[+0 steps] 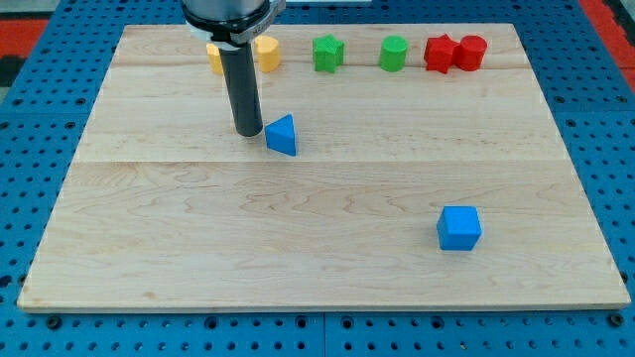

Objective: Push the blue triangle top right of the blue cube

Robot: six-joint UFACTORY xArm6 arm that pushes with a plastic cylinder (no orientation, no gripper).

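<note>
The blue triangle [283, 135] lies on the wooden board [317, 248], left of centre in the upper half. The blue cube [458, 227] sits toward the view's lower right, well apart from the triangle. My tip [248, 132] rests on the board just to the left of the blue triangle, almost touching its left side. The dark rod rises from the tip to the view's top.
A row of blocks stands along the board's top edge: two yellow blocks [265, 53] partly hidden behind the rod, a green star-like block [327, 53], a green cylinder [394, 54], a red star-like block [440, 53] and a red cylinder [471, 52].
</note>
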